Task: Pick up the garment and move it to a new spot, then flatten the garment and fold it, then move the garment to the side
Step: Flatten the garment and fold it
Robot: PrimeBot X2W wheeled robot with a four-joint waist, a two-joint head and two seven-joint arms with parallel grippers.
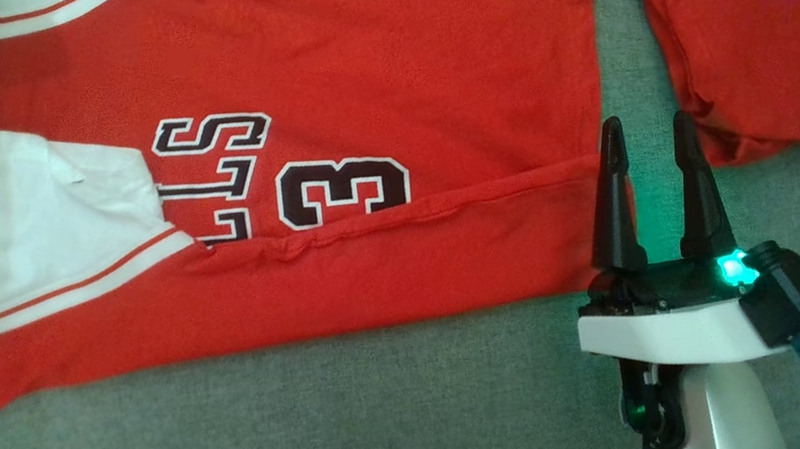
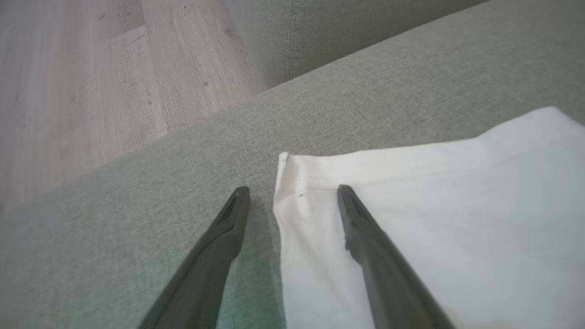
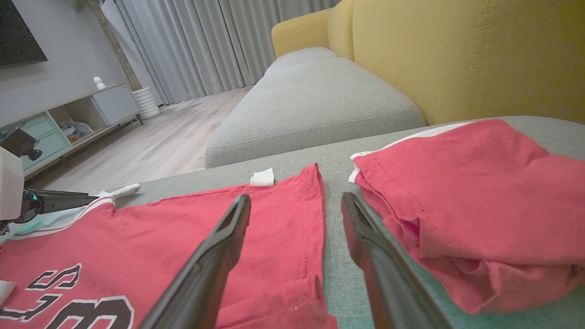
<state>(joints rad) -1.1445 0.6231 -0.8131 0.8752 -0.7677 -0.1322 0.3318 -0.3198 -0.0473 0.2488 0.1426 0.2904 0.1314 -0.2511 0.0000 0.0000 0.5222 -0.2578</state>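
Saw a broad grey fabric seat (image 1: 374, 417), with a red garment (image 1: 773, 68) lying loosely folded on it at the far right. Noted a yellow backrest (image 3: 457, 55) behind, another grey cushion (image 3: 311, 105) beyond, pale wood floor (image 2: 68, 91), long grey curtains (image 3: 192, 41) and a low cabinet (image 3: 68, 119) by the wall.

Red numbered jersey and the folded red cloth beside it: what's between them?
A bare strip of grey sofa cushion, clearest in the right wrist view; the open right pincer hovers over it.
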